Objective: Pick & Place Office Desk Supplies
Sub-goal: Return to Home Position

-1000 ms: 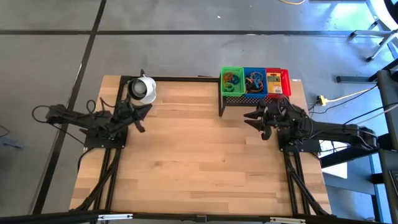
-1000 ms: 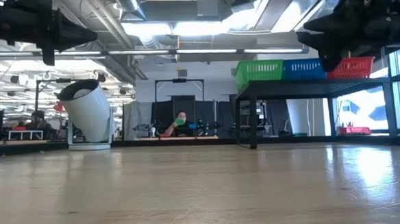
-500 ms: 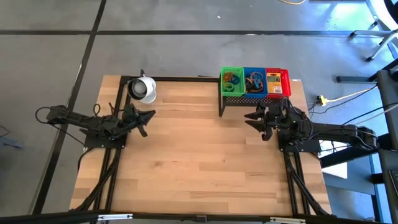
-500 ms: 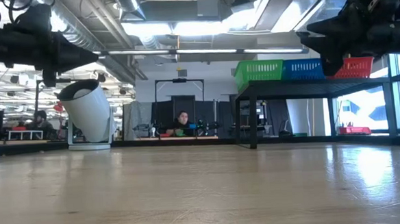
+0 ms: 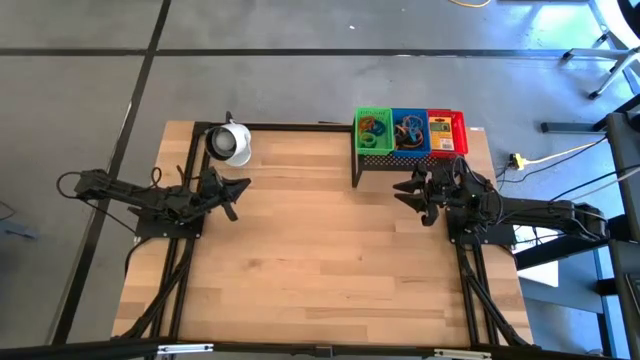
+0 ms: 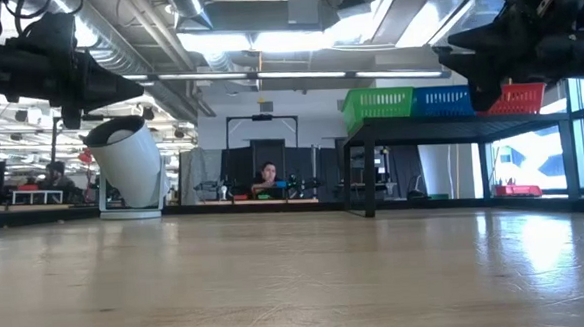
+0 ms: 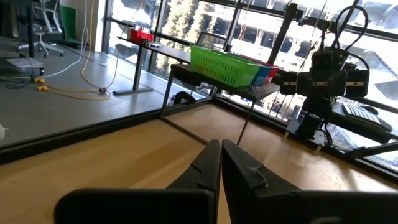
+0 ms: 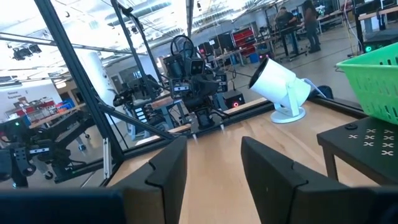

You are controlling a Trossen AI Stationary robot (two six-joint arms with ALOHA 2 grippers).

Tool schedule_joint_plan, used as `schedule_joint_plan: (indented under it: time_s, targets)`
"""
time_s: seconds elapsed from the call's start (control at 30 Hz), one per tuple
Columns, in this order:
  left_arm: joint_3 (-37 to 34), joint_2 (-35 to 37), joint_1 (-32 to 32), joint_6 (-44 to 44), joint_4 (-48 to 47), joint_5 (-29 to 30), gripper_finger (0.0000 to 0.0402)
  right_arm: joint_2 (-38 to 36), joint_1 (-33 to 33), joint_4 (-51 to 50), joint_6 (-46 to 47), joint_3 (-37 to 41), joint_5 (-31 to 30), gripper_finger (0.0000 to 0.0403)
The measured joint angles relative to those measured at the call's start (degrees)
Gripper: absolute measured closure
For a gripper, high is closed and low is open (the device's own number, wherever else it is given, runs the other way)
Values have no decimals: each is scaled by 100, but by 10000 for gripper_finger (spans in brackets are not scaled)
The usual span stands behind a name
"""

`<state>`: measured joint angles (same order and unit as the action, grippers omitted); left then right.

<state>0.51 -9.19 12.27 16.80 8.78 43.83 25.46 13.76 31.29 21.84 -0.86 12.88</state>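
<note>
Green tray [image 5: 374, 130], blue tray [image 5: 409, 130] and red tray [image 5: 450, 135] sit side by side on top of the black mesh rack [image 5: 385, 160] at the far right corner of the wooden table [image 5: 320, 270]. A yellow box [image 5: 439, 131] lies in the red one. The blue and green ones hold tangles of small coloured loops (too small to sort out from above). The trays look like light, stiff latticed plastic, so I judge the rim or a short wall is the place to pinch. Each should be carried level, since the loose bits inside would likely slide or spill at a tilt. The loops themselves are probably soft and springy, awkward to grip singly.

The left gripper [image 5: 243, 185] hangs above the left side of the table, near the white round object [image 5: 230, 143], its fingers pressed together on nothing. The right gripper [image 5: 402, 190] hovers in front of the rack, near it but apart, fingers spread a moderate way with only air between them. With all three trays racked, the job looks finished bar parking the arms
</note>
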Motion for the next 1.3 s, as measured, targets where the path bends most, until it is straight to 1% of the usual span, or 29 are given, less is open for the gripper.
schedule_joint_plan:
  time_s: [0.6,1.3]
  targets:
    - [0,0,0,0,0,-2,396,1,0,-2,1,-2,2,250]
    - [0,0,0,0,0,-2,389,1,0,-2,-15,-7,4,250]
